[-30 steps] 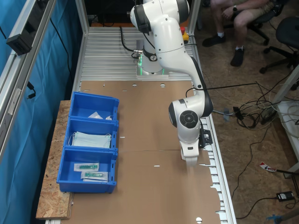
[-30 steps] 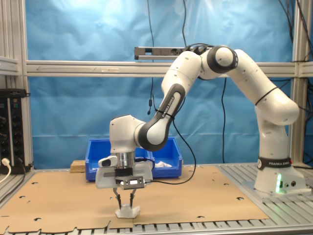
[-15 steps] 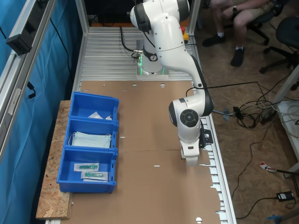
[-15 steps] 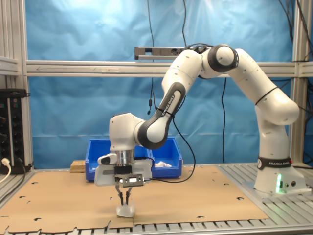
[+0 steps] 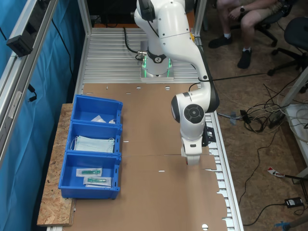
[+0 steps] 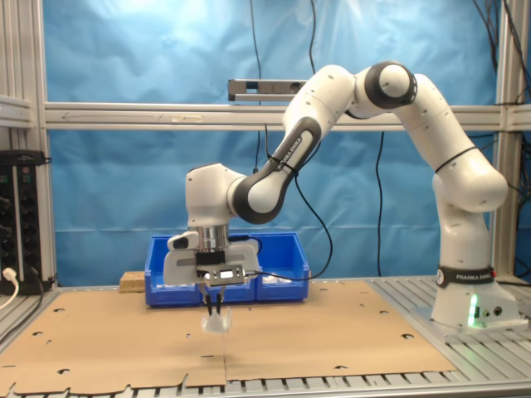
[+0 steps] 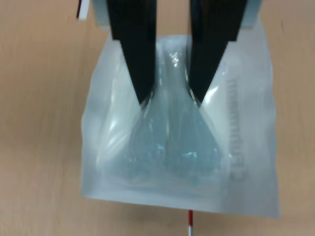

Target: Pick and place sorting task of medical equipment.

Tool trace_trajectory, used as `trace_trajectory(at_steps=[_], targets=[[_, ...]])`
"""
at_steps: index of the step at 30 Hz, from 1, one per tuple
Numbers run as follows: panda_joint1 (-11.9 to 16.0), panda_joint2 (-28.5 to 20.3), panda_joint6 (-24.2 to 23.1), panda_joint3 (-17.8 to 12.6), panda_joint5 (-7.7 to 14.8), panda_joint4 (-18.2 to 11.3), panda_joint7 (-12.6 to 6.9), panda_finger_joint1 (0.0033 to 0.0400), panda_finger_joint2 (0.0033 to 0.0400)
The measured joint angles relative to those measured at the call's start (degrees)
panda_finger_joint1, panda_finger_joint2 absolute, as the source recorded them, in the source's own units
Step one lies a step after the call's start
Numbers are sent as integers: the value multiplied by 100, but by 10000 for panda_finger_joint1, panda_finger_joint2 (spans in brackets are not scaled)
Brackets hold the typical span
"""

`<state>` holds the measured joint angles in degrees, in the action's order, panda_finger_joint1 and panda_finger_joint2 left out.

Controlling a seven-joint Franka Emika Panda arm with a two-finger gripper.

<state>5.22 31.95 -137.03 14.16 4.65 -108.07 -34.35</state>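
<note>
gripper (image 7: 172, 101) pinches the white packet (image 7: 179, 147); its faint side print is unreadable

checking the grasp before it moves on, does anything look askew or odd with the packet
The packet looks pinched oddly: the gripper holds a bunched fold in its middle, so the wrapper is puckered and its sides flare out. In the second exterior view it hangs clear of the cardboard. The blue bins look orderly.

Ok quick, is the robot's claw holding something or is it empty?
Gripper: shut on the white packet, pinched between its black fingers and lifted off the cardboard.
</note>
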Motion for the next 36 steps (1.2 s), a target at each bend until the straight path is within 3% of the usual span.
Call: trace_trajectory(at_steps=[9, 15, 25, 36], targets=[[68, -866, 696, -210, 0, -119, 0, 45, 45], [344, -1691, 1326, -330, 0, -337, 0, 45, 45], [1262, -2708, 1928, -404, 0, -822, 0, 45, 45], [2448, -3023, 2266, -518, 0, -1063, 0, 46, 46]])
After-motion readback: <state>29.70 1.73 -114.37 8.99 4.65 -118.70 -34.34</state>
